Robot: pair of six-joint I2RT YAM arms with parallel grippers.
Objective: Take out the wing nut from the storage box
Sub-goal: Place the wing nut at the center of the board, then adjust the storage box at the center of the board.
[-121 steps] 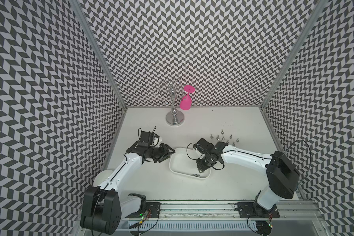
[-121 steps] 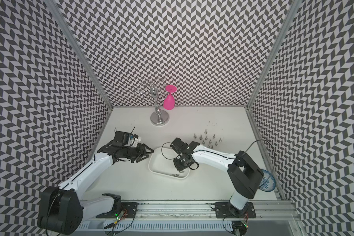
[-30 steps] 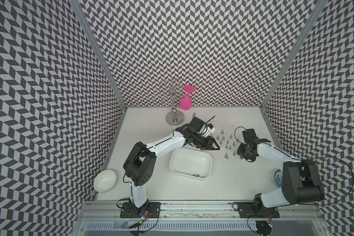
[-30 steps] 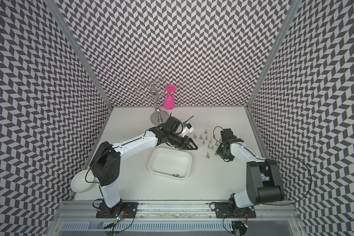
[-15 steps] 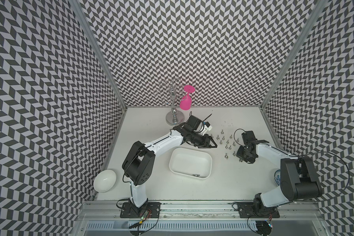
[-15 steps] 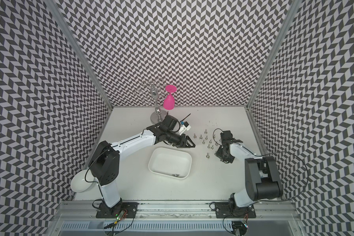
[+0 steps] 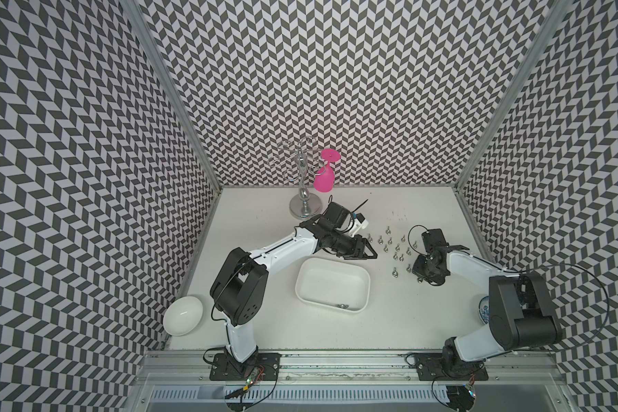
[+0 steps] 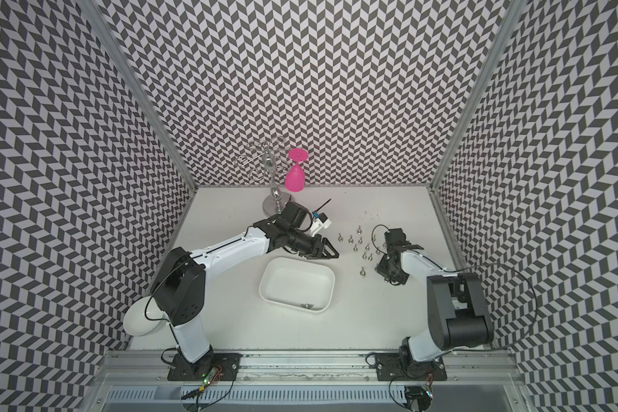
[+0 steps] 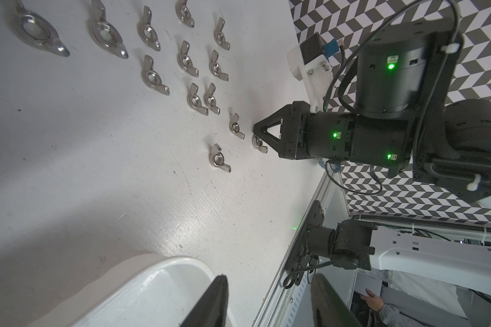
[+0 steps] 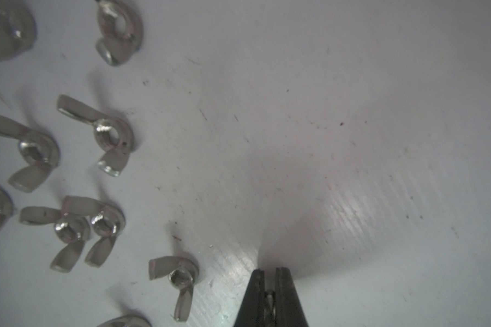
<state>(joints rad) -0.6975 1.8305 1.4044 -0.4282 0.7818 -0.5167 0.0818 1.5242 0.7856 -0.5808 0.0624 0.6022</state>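
Storage box (image 7: pixel 329 285) occupied by one wing nut (image 7: pixel 342 305); second nut (image 10: pixel 270 300) pinched in right gripper (image 10: pixel 270 271); left gripper (image 9: pixel 268 279) parted.

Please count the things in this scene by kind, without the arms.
Wing nuts: 15 (13 on the table, 1 in the right gripper, 1 in the box)
Bowls: 2 (white bowl, blue-patterned bowl)
Box: 1
Pink glass: 1
Rack: 1
Total: 20

Shiny wing nuts (image 9: pixel 187 59) lie on the white table (image 9: pixel 82 170). The right gripper (image 9: pixel 256 132) nips one nut (image 9: pixel 262 146) beside them. The storage box (image 9: pixel 153 288) corner shows.
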